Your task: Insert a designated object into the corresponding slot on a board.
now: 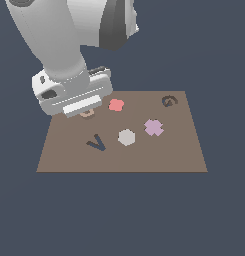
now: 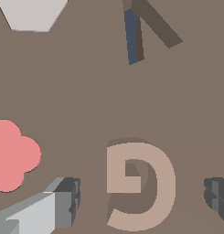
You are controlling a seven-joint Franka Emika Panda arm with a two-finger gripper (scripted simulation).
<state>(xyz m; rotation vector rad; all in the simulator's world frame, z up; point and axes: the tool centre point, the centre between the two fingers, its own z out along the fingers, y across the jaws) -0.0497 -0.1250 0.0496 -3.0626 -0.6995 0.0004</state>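
Observation:
The tan G block (image 2: 164, 183) lies flat on the brown board (image 1: 159, 155) near its back corner at the exterior view's left. In the exterior view only a sliver of the tan G block (image 1: 87, 115) shows under the hand. My gripper (image 2: 141, 197) is open and low over it. One finger (image 2: 65, 201) stands on each side of the G, and both are apart from it. In the exterior view the gripper (image 1: 84, 108) covers that corner. The dark G-shaped slot (image 1: 169, 101) is at the board's back corner at the exterior view's right.
On the board are a red flower shape (image 1: 116, 105) beside the G, a pale hexagon (image 1: 126, 137), a pink cross (image 1: 153, 127) and a dark navy V (image 1: 96, 144). The wrist view shows the flower (image 2: 10, 155), hexagon (image 2: 33, 13) and V (image 2: 131, 39).

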